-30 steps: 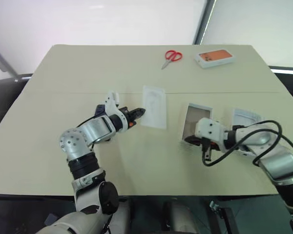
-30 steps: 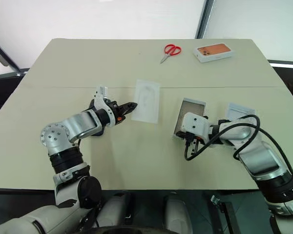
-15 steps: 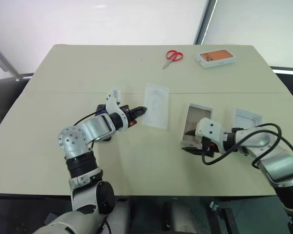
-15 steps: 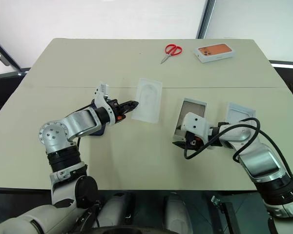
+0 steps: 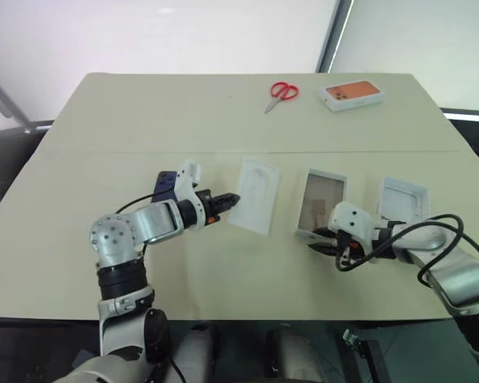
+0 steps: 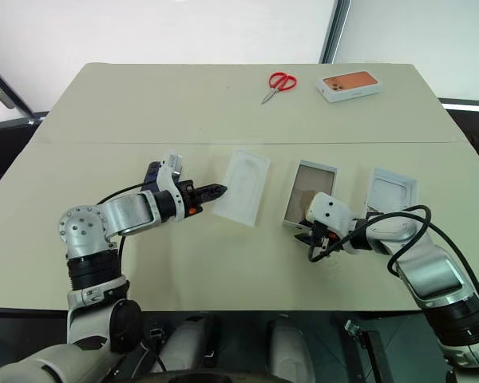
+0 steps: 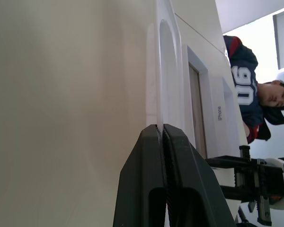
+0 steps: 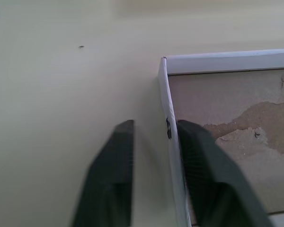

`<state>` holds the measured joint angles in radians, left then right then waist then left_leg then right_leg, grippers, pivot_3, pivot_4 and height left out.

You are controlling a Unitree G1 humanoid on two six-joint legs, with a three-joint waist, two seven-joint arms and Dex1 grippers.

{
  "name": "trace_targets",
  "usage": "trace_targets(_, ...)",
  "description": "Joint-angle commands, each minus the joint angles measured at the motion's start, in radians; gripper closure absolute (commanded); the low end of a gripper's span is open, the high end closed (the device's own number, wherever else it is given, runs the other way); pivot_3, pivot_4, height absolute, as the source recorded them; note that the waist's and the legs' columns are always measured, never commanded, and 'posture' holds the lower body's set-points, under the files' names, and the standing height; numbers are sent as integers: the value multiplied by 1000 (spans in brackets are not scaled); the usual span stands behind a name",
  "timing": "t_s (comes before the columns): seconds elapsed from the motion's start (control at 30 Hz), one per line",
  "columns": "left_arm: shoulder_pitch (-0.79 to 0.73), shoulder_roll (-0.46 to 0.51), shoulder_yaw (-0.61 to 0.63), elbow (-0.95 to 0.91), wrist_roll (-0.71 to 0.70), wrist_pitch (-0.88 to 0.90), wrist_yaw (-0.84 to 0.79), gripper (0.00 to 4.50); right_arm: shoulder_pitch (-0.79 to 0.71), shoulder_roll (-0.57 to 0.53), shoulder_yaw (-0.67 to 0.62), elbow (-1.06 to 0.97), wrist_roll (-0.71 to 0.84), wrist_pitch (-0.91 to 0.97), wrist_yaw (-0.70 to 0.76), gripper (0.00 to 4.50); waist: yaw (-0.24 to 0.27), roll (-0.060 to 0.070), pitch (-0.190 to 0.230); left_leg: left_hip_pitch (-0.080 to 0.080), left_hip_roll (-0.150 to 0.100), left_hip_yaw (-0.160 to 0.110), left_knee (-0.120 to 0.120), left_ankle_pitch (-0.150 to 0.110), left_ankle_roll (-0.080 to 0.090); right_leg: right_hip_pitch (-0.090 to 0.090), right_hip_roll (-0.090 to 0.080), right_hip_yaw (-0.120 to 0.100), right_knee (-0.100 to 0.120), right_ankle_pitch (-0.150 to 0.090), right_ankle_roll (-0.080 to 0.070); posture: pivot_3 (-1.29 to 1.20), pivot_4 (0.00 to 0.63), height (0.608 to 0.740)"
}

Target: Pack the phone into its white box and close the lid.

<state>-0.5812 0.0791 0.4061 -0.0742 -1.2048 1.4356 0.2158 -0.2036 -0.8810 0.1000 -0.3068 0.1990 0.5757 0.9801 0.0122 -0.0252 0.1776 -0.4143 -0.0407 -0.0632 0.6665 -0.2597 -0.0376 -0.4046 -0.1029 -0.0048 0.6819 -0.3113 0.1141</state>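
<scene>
My right claw [image 8: 154, 130] is down low at the near end of the white box [image 5: 322, 201], close to the corner on my left. The box lies flat on the table [image 5: 223, 120], open side up. Its long way runs away from me. Its brown floor has nothing on it. One finger [image 8: 120, 142] is outside the box wall and the other finger is inside, over the floor. The thin wall stands between them. The fingers stand a little apart, and I see a gap on the outer side, so I think they are not pinching yet.

My right arm is the nearer one to the box. It reaches in from the right, bent and tipped down.

The lid [image 5: 403, 199] lies just beside the box on my right, hollow side up.

My left claw [image 5: 230, 199] is squeezed tight on the edge of the thin white tray [image 5: 255, 195], left of the box
</scene>
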Motion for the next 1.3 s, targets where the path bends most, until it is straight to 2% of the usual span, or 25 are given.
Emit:
trace_targets(0.03, -3, 8, -4, -17, -34, -11, -21, 4500, -24, 3, -1, -34, 8, 6, -2, 4479, 0, 0, 0, 0, 0, 0, 0, 0, 0, 0, 0, 0, 0, 0, 0, 0, 150, 697)
trace_targets(0.2, -10, 5, 31, -18, -90, -45, -14, 4500, -61, 10, 40, -92, 16, 9, 16, 4479, -2, 0, 0, 0, 0, 0, 0, 0, 0, 0, 0, 0, 0, 0, 0, 0, 150, 697)
trace_targets(0.43, -2, 24, 14, -14, -142, -75, 5, 4500, -72, 13, 48, -112, 26, 27, 15, 4479, 1, 0, 0, 0, 0, 0, 0, 0, 0, 0, 0, 0, 0, 0, 0, 0, 150, 697)
trace_targets(0.5, -18, 19, 10, -8, -173, -88, 26, 4500, -120, 64, 173, -104, -51, -50, 21, 4479, -4, 0, 0, 0, 0, 0, 0, 0, 0, 0, 0, 0, 0, 0, 0, 0, 150, 697)
trace_targets(0.6, -17, 18, -3, -5, -202, -104, 52, 4500, -147, 107, 254, -98, -102, -114, 26, 4479, -7, 0, 0, 0, 1, 0, 0, 0, 0, -1, 0, 0, 0, 0, 0, 0, 150, 697)
trace_targets(1.07, 10, 45, -77, -3, -308, -186, 135, 4500, -170, 165, 283, -31, -184, -171, -5, 4479, -2, 0, 0, 0, 0, -1, 0, 0, 0, 0, 0, 0, 0, 0, 0, 0, 150, 697)
trace_targets(1.17, 15, 56, -92, -2, -328, -204, 150, 4500, -166, 161, 279, -41, -173, -165, 18, 3602, -2, 0, 0, 0, 0, -1, 0, 0, 0, 0, 0, 0, 0, 0, 0, 0, 150, 697)
trace_targets(1.3, 23, 70, -110, 2, -359, -223, 177, 4500, -165, 158, 234, -61, -144, -167, 26, 1663, -1, 0, 0, 0, 0, -1, 0, 0, 0, 0, 0, 0, 0, 0, 0, 0, 150, 697)
